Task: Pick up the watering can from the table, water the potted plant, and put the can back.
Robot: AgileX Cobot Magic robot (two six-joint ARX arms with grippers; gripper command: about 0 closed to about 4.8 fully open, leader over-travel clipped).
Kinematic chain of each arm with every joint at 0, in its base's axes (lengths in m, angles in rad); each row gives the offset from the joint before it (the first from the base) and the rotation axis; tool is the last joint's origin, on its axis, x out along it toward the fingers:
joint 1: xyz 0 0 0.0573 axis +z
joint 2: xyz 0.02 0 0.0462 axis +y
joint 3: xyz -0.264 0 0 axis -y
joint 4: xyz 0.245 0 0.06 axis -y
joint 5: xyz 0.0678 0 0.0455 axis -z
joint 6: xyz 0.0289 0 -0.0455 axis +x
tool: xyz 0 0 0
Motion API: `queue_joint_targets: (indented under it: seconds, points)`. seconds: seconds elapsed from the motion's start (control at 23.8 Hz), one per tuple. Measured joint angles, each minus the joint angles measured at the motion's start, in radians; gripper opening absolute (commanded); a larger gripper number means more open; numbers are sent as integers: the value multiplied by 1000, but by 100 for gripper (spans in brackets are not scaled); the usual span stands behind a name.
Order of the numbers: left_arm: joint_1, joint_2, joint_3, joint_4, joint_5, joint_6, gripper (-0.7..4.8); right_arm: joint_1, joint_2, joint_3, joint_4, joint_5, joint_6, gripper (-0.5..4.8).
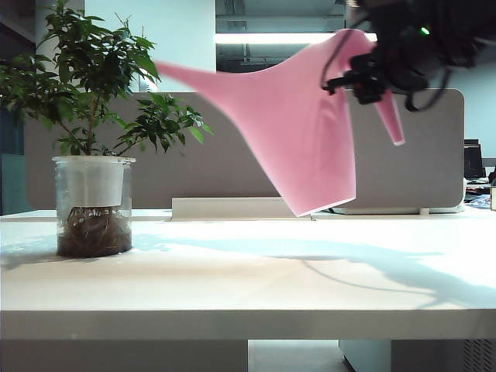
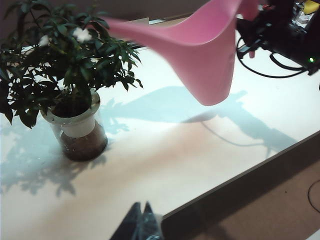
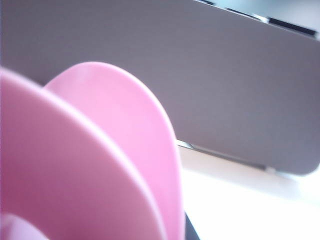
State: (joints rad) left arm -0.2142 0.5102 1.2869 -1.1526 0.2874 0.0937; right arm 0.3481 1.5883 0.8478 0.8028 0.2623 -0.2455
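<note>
- Smooth matte pink watering can [image 1: 298, 132], a tapered cone, hangs tilted above the white table [image 1: 248, 287], its slender spout pointing at the potted plant [image 1: 93, 155].
- Right gripper [image 1: 370, 77] clamps the can's thin handle.
- The plant's clear glass cylinder stands near the table's left edge.
- Left gripper [image 2: 141, 225] hovers over the front edge, fingertips pressed together, holding nothing.
</note>
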Motion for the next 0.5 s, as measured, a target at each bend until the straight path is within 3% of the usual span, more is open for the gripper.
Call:
queue_joint_targets:
  seconds: [0.25,0.5]
  points:
    - [0,0,0,0,0,0,-5,-108,105,-109,208,-5,199,-6]
    - [0,0,0,0,0,0,-5,-115,195,-119,292,-114,227,-6]
